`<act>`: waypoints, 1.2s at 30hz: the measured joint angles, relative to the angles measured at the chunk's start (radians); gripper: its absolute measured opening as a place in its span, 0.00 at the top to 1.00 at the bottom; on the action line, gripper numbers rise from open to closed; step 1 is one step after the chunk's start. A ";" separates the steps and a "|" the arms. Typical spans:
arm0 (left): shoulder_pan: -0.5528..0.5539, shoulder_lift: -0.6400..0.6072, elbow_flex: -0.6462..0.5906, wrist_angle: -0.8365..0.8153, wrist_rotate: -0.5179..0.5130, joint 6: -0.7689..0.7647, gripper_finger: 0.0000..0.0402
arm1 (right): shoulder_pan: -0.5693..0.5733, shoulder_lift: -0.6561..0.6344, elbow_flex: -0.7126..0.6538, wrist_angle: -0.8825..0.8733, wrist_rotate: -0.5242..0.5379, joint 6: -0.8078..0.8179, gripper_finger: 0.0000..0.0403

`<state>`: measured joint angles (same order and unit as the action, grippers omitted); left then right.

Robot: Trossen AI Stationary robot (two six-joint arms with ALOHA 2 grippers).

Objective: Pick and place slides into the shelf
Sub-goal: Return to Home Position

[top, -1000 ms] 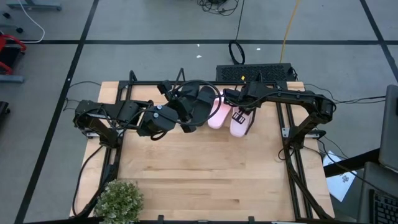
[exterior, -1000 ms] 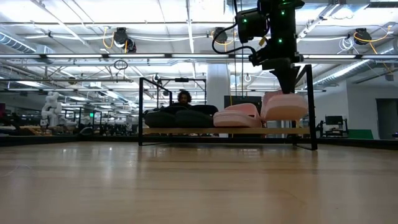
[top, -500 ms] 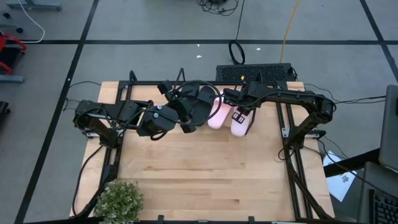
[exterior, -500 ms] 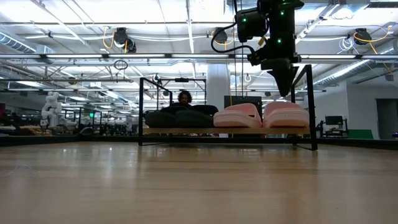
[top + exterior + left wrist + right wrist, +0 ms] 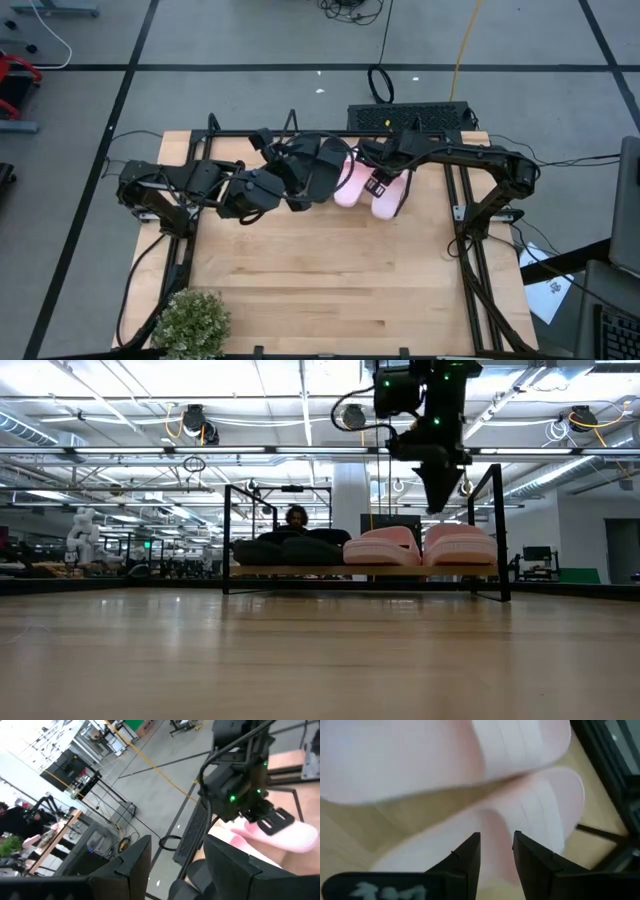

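From above, the light wooden tabletop (image 5: 330,280) fills the middle of the frame, with both dark arms meeting at its upper centre. The left gripper (image 5: 308,178) reaches in from the left over the pair of matte black open-toe slides (image 5: 332,158). The right gripper (image 5: 377,187) reaches in from the right over the pair of pale pink wide-strap slides (image 5: 393,203), which lie just right of the black ones. A small green leafy plant (image 5: 190,322) stands at the lower left corner.

At tabletop level, the low shelf with a light wooden plank and thin black wire end frames (image 5: 365,571) sits at mid-frame. All four slides rest on it in one row, the black pair on the left and the pink pair on the right. The right gripper hangs in the upper right above the pink pair, clear of them, and carries nothing. A person (image 5: 296,516) shows in the room behind the shelf.

In the left wrist view, that arm's fingers stand well apart and grip nothing. The right arm hangs over a pink slide in the right of the frame.

In the right wrist view, the fingers are released, a narrow empty gap between them. The two pink slides lie side by side beneath them on the plank.
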<state>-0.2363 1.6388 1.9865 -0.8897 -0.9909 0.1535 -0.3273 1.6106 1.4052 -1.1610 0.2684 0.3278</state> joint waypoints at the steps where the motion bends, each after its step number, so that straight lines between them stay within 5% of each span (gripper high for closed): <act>1: 0.000 -0.003 0.000 -0.002 -0.004 -0.006 0.53 | 0.001 0.000 0.009 0.013 -0.010 0.001 0.74; 10: -0.026 -0.120 0.000 -0.087 0.016 -0.088 0.53 | 0.037 0.000 0.188 0.063 -0.039 -0.010 0.74; 16: -0.099 -0.270 0.000 -0.165 0.166 -0.198 0.53 | 0.119 -0.053 0.312 0.099 -0.062 -0.107 0.74; 23: -0.191 -0.442 0.001 -0.364 0.316 -0.502 0.53 | 0.224 -0.269 0.325 0.259 -0.059 -0.222 0.74; 28: -0.247 -0.506 -0.014 -0.549 0.407 -0.677 0.53 | 0.252 -0.464 0.313 0.234 -0.061 -0.161 0.74; 36: -0.372 -0.580 -0.244 -0.494 0.448 -0.709 0.53 | 0.354 -0.782 0.119 0.264 -0.218 -0.014 0.74</act>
<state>-0.6080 1.0589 1.7428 -1.3832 -0.5432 -0.5560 0.0266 0.8283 1.5247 -0.8975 0.0507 0.3140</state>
